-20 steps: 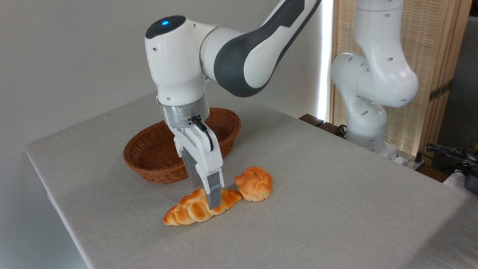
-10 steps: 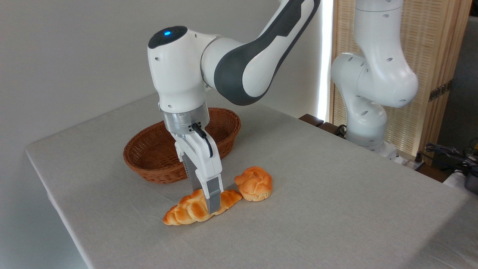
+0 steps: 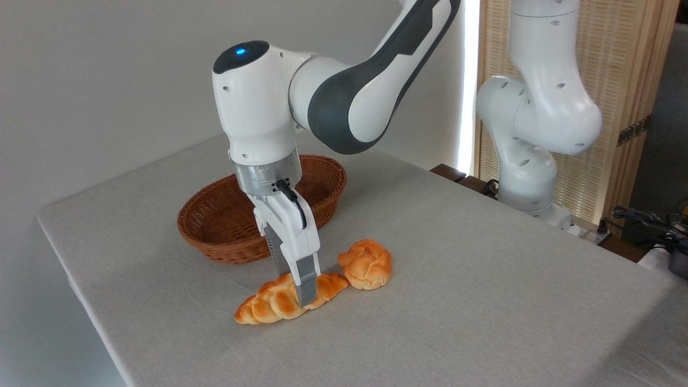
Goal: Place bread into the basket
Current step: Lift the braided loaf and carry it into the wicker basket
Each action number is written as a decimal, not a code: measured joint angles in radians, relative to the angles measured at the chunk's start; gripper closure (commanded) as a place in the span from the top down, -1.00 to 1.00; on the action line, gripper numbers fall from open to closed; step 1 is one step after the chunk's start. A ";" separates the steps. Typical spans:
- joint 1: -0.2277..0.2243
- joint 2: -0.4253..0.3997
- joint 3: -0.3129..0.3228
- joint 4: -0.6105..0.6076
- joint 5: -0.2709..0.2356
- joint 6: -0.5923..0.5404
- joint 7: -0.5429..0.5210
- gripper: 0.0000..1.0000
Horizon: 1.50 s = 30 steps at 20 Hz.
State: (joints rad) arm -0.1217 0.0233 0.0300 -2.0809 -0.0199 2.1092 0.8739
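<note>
Right there on the bench (image 3: 484, 301) lies the bread (image 3: 274, 301), long and thin, twisted like a braid, shiny gold-orange with lighter lines in the folds and pointy ends. It rests flat on the cloth, well in from the edges. The claw (image 3: 303, 293) comes straight down on it from above, a bit to the right of the loaf's middle. One grey finger (image 3: 307, 285) stands in front of the loaf and covers a strip of it; the other finger is behind, mostly hidden. The fingers are wide open around the loaf's two sides, not clamped on it, and the loaf sits on the bench under them.

Just beside the loaf's right tip is a small round bun (image 3: 366, 264), knotted on top, the same orange colour. The two look close enough to touch, but I cannot tell for sure.

Behind the claw, farther back and to the left, sits the basket (image 3: 215, 236). It is oval and shallow, woven from reddish-brown wicker with a braided rim.

The bench is covered in a pale grey cloth with soft wrinkles. The arm (image 3: 344, 97) is smooth white and dark grey, with a silver ring above the claw and a little blue light on top.
</note>
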 measured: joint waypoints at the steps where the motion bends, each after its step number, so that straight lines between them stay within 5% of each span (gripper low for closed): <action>1: 0.000 0.002 0.000 0.000 0.000 0.000 0.000 -0.24; 5: 0.000 0.005 0.000 0.000 0.000 0.000 0.000 -0.39; 21: 0.005 -0.005 0.009 0.031 0.000 -0.009 0.000 -0.39; 30: 0.006 -0.061 -0.010 0.188 -0.072 -0.190 -0.071 -0.36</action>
State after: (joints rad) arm -0.1158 -0.0375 0.0198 -1.8934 -0.0923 1.9194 0.8027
